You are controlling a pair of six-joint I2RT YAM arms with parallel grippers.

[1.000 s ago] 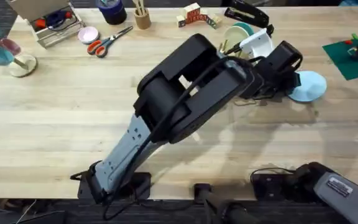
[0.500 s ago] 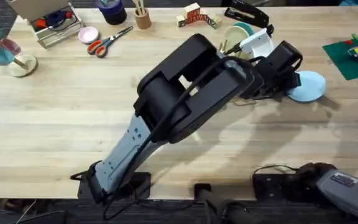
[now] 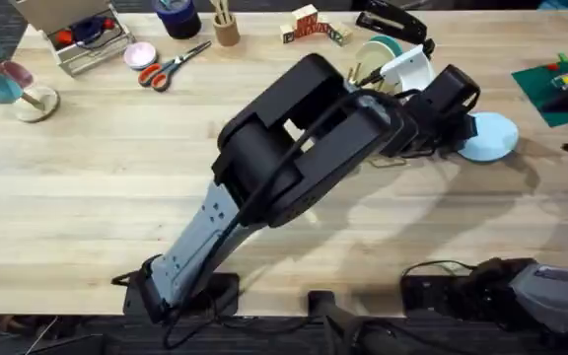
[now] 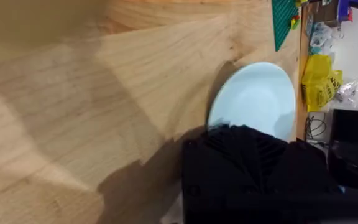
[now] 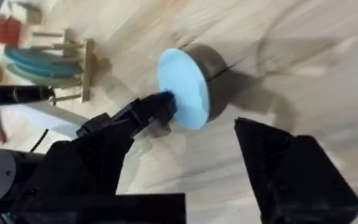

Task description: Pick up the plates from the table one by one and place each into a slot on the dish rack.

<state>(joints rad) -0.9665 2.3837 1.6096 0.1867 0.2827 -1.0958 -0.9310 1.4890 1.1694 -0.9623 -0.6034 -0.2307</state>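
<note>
Right arm (image 3: 550, 296) moved down; wrist cam shows rack (image 5: 73, 68) w/ plates.

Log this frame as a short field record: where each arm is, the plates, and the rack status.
left arm: reaches across the table, left gripper at the pale blue plate
blue plate: held by the left gripper, not in the rack
right gripper: open, above the table near that plate
dish rack: already holds plates, one of them teal
cream-yellow plate: in the rack
</note>
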